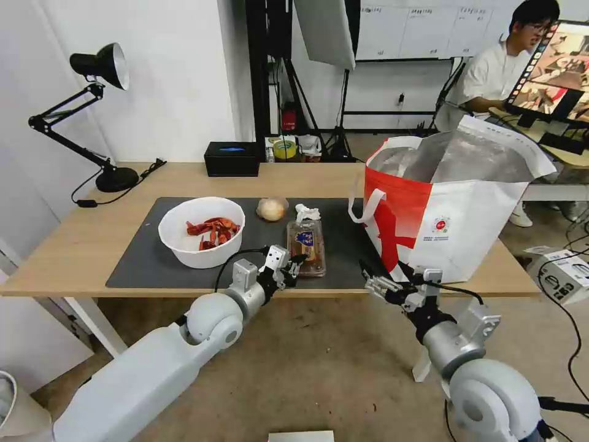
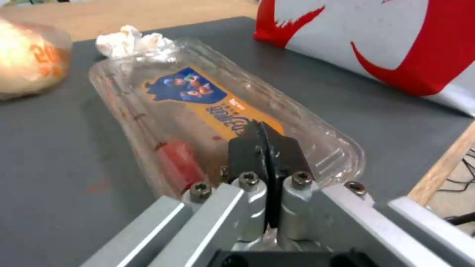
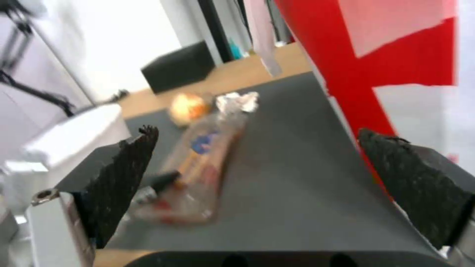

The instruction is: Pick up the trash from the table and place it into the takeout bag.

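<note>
Left claw [image 2: 267,148] pinched closed on near rim of clamshell tray [image 2: 207,111] at bench [image 1: 73,245] front edge, likely for lifting. Right claw [image 3: 257,185] gapes empty beside takeout bag [image 1: 454,209].

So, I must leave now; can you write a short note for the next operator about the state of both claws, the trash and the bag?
Left claw: shut on the near end of the clamshell tray, which still lies on the grey mat.
Right claw: open, holding nothing, at the table's front edge beside the takeout bag.
Bag stands open at the right end of the table.
Bowl of shells, beige ball and tissue are all on the mat.
Done: tray gripped.
Left: lift the tray into the bag, then the bowl, ball and tissue.
</note>
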Robot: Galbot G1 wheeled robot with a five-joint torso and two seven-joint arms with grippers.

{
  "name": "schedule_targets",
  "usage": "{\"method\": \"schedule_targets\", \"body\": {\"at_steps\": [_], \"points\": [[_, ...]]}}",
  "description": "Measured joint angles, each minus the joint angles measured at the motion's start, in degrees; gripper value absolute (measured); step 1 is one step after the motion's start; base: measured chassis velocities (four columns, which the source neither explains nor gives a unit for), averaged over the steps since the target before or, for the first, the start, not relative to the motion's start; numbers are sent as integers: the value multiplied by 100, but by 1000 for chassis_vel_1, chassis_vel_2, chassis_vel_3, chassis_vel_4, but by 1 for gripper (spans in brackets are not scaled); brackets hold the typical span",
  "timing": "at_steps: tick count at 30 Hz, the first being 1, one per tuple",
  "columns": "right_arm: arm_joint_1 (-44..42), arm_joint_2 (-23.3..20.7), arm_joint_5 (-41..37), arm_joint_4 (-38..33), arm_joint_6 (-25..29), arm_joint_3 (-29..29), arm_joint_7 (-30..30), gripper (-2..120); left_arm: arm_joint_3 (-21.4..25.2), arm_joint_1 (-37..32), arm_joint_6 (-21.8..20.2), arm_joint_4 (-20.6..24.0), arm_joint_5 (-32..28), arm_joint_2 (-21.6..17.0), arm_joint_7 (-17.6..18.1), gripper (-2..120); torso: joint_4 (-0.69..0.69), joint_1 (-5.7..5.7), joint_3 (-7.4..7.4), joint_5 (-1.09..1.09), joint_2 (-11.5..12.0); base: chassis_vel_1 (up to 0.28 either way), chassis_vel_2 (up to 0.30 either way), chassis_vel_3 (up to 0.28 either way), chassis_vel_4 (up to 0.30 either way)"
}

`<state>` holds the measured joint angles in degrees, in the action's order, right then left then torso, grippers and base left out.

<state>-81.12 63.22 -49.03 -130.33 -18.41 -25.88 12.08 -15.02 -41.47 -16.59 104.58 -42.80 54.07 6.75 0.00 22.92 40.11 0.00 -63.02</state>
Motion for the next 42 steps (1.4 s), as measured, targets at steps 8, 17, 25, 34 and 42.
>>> {"method": "schedule_targets", "body": {"at_steps": [8,17,25,34,42], "points": [[790,-17,-1561,255,-150,168,690,100,-188,207,41,-118,-38,-34,-9,0,0,0,-1,0,0,0,0,0,0],[1738,30,-3023,761,-592,455,1217,100,-193,200,67,-110,-62,-64,-3,0,0,0,0,0,0,0,0,0,0],[2565,168,-3715,1485,-1166,795,1545,100,-207,178,105,-119,-67,-25,14,0,0,0,0,-1,0,0,0,0,0],[3257,247,-3712,2237,-1459,1205,1596,100,-134,101,160,-121,-81,-44,46,0,0,0,0,-1,-1,0,0,0,0],[3572,347,-3739,2591,-1696,1385,1641,100,-24,-33,192,-75,-85,-58,47,0,0,0,0,0,-1,0,0,0,0]]}}
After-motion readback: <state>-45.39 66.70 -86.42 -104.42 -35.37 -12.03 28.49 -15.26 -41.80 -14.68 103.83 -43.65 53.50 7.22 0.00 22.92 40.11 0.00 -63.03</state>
